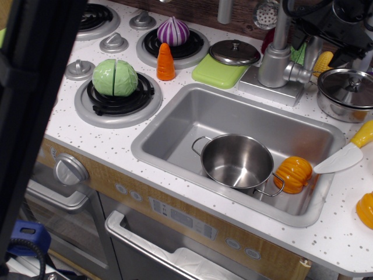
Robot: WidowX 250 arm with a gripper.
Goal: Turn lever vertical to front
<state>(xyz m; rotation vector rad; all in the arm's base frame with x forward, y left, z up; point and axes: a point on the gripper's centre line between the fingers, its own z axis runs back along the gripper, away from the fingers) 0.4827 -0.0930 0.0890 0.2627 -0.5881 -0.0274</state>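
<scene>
The silver faucet [274,61] stands behind the sink on its grey base plate. The lever [301,90] is a thin silver paddle on the short side stub at the faucet's right. It points up from the stub. My black gripper [309,42] hangs above and just right of the stub at the top right, apart from the lever and holding nothing. Its fingers are spread apart.
The sink [175,125] holds a steel pot [236,160] and an orange pumpkin [293,174]. A lidded pot [347,93] and a toy knife [347,154] lie right of the faucet. A green board with a lid [233,55], a carrot, an onion and a cabbage sit to the left.
</scene>
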